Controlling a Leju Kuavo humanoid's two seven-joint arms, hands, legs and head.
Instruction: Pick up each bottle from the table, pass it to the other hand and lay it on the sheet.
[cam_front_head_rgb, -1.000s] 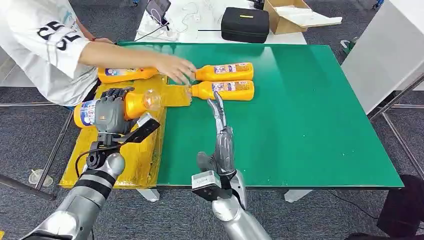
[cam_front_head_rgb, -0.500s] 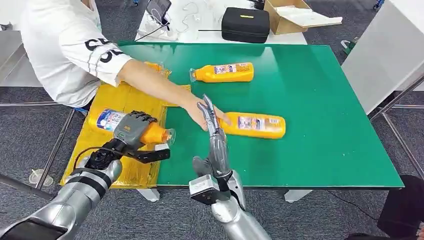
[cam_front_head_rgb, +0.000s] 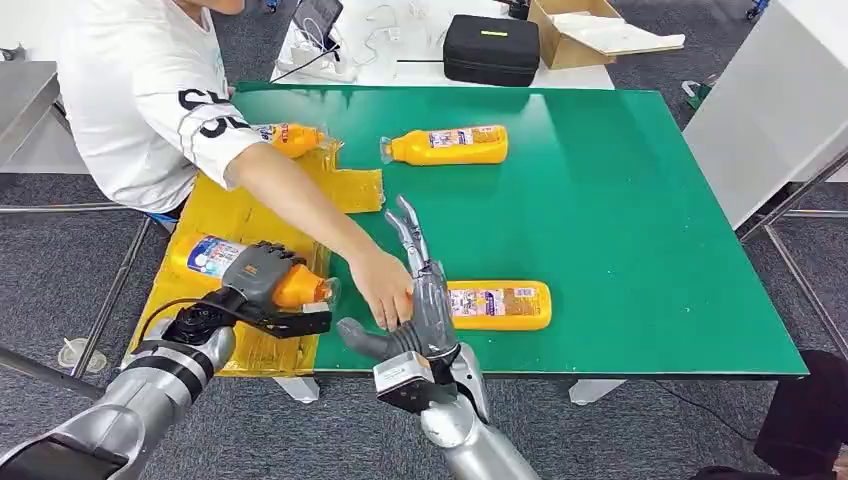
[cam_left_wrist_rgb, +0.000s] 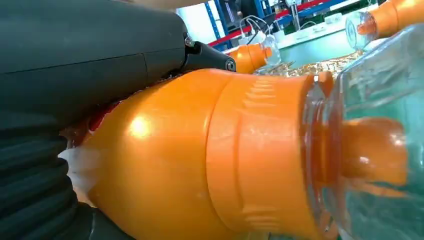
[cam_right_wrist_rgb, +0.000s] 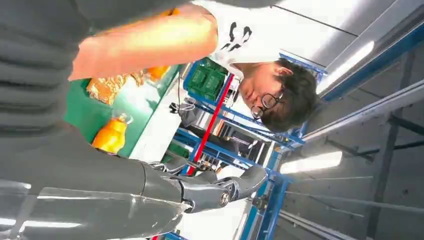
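The left hand (cam_front_head_rgb: 258, 272) grips a bottle (cam_front_head_rgb: 215, 257) over the yellow sheet (cam_front_head_rgb: 245, 215) and should lay it down next, while the right hand (cam_front_head_rgb: 420, 290) is spread wide and holds nothing.

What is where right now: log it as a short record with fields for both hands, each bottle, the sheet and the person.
left hand: grips an orange bottle over the yellow sheet
right hand: open, fingers extended, holding nothing
near bottle: lying on the green table, by the person's hand
far bottle: lying on the table
sheet bottle: lying at the sheet's far end
person: reaching across the sheet
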